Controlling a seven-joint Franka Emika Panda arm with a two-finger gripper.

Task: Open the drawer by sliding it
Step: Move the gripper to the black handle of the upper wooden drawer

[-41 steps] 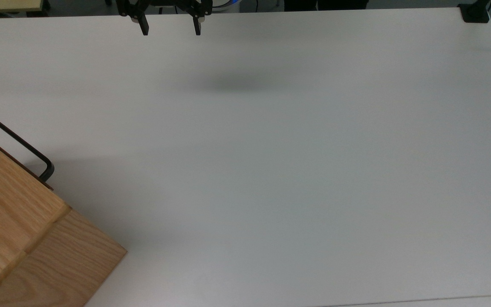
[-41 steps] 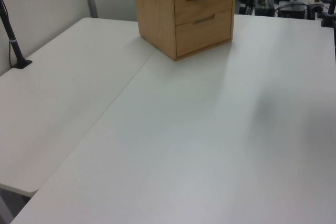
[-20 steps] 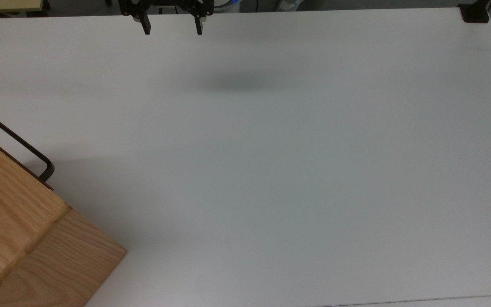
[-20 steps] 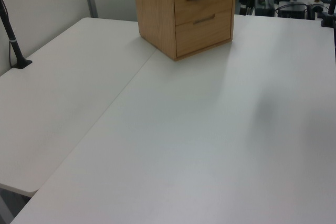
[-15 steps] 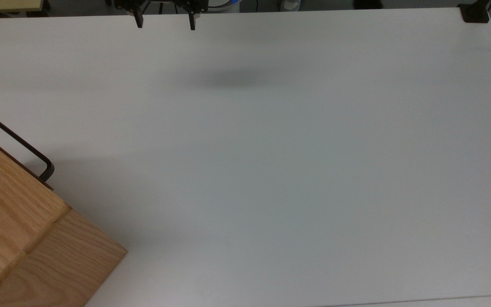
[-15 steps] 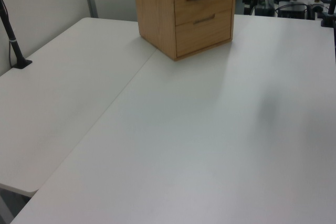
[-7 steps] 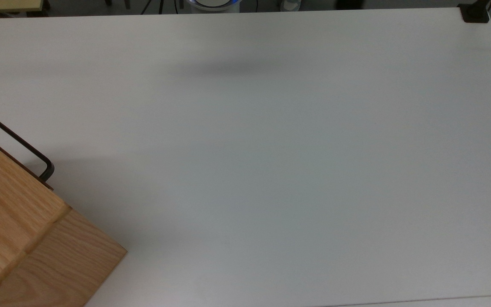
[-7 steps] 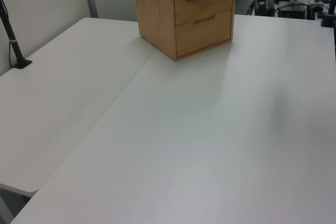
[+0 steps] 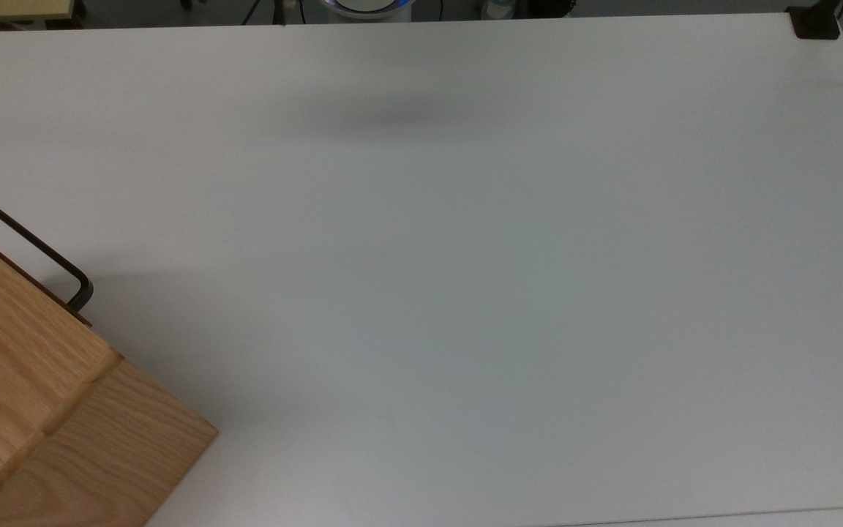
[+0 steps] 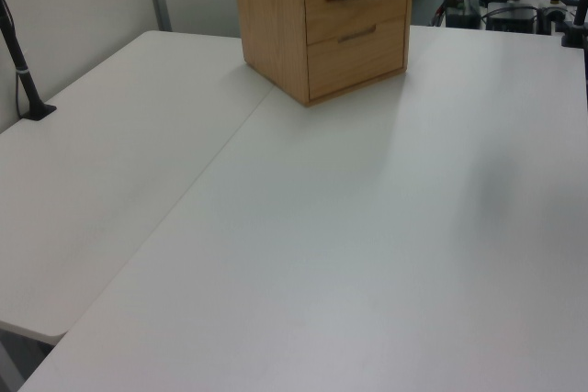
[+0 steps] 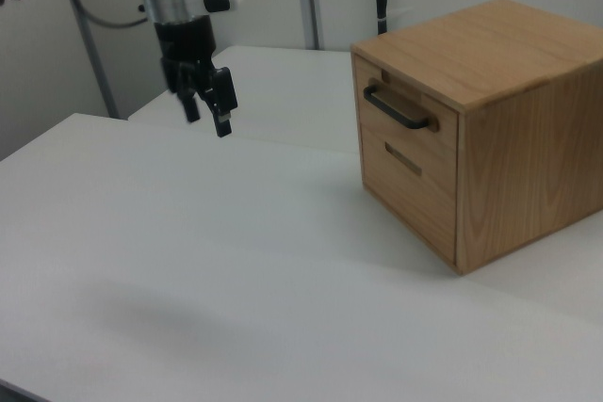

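Hangs above the white surface [image 11: 236,261], the tool [image 11: 208,113], fingers parted by a wide gap and holding nothing, well apart from the cabinet [image 11: 528,129] toward the right view's left. Sits shut in the cabinet's upper slot, the drawer [image 11: 408,129], front panel flush, black bar handle [image 11: 396,111] standing proud of it; below it, a 2nd drawer front [image 11: 403,185] with a slim recessed pull.

Risks, judged from here: with so narrow a gap, may fail to straddle the bar and knock the panel instead. Approaching too low could catch the lower front rather than the handle. Pulling off the drawer's axis may bind the slide, and since nothing visibly anchors the cabinet, could drag the whole box across the surface instead of opening it.

No brand, label or readable writing anywhere on cabinet, drawer or arm.
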